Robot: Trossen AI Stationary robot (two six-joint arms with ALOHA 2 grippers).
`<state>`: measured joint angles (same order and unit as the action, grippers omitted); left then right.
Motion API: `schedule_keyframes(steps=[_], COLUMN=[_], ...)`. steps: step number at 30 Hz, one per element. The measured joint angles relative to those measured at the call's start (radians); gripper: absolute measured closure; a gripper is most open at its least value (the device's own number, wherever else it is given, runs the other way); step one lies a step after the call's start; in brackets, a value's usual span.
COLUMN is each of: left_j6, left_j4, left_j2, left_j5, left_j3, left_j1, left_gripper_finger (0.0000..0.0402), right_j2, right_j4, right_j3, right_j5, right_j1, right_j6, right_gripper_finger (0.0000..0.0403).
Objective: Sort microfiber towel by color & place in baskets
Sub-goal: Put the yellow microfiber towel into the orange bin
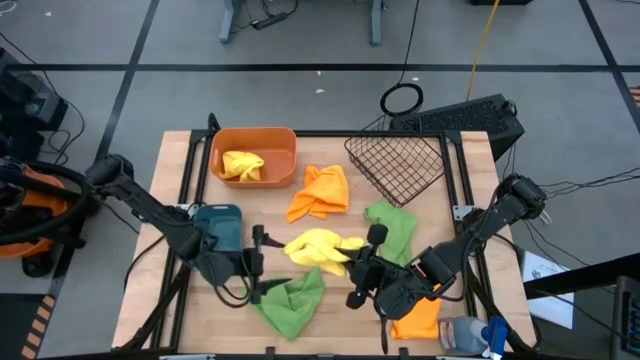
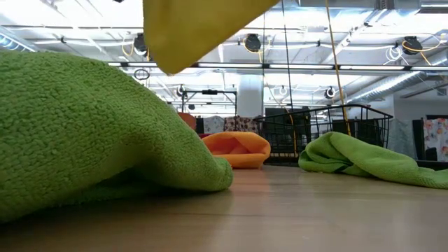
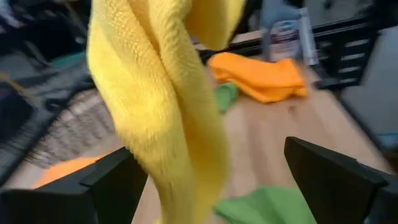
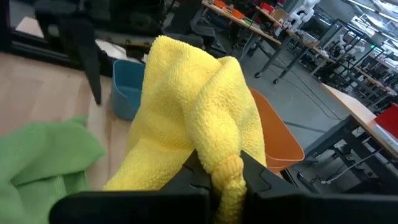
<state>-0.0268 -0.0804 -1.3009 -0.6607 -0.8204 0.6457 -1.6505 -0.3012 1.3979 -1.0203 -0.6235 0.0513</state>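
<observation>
My right gripper (image 1: 357, 263) is shut on a yellow towel (image 1: 318, 248) above the table's middle; the towel also shows in the right wrist view (image 4: 186, 112) and at the top of the low view (image 2: 196, 28). My left gripper (image 1: 260, 264) is open and empty beside the teal tub (image 1: 220, 226), facing the hanging yellow towel (image 3: 161, 112). The orange tub (image 1: 270, 145) at the far left holds another yellow towel (image 1: 241, 165). The wire-mesh basket (image 1: 398, 165) stands at the far right. Green towels (image 1: 290, 300) (image 1: 392, 228) and orange towels (image 1: 320, 190) (image 1: 418, 320) lie on the table. My right gripper pinches a bunched fold of the yellow towel (image 4: 227, 167) between its two fingers. The towel hangs from the fingers, lifted clear of the table, as the low view shows.
A spray bottle (image 1: 470, 333) lies at the near right corner. A black frame rail (image 1: 330, 134) runs round the table top. In the low view the near green towel (image 2: 91, 133) fills the left foreground. Bare wood shows between the towels.
</observation>
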Motion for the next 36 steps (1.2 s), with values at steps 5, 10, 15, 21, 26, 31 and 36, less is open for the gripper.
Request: schedule_keyframes(steps=[5, 10, 15, 21, 26, 31, 36], left_j6=[0.055, -0.005, -0.081, -0.097, -0.083, -0.021, 0.016], left_j4=[0.007, 0.141, 0.201, 0.191, 0.172, 0.066, -0.003], left_j2=[-0.03, -0.007, 0.058, 0.094, 0.09, 0.059, 0.005], left_j5=[-0.048, -0.06, -0.064, -0.147, -0.242, -0.237, -0.186], left_j3=[0.0, 0.001, 0.001, 0.0, 0.0, 0.0, 0.0], left_j1=[-0.026, 0.007, 0.088, 0.165, 0.143, 0.078, 0.012], left_gripper_finger=[0.003, 0.003, 0.003, 0.003, 0.003, 0.0029, 0.0029], right_j2=[0.0, 0.0, 0.0, 0.0, 0.0, 0.0, 0.0], right_j4=[0.02, -0.014, -0.068, -0.065, -0.019, 0.06, 0.105], right_j3=[0.0, 0.0, 0.0, 0.0, 0.0, 0.0, 0.0], right_j5=[0.0, 0.0, 0.0, 0.0, 0.0, 0.0, 0.001], right_j1=[0.01, 0.014, 0.014, 0.015, 0.016, 0.023, 0.041], right_j6=[-0.018, -0.012, 0.04, 0.05, 0.019, -0.046, -0.071], right_gripper_finger=[0.0386, 0.0377, 0.0375, 0.0374, 0.0374, 0.0374, 0.0374])
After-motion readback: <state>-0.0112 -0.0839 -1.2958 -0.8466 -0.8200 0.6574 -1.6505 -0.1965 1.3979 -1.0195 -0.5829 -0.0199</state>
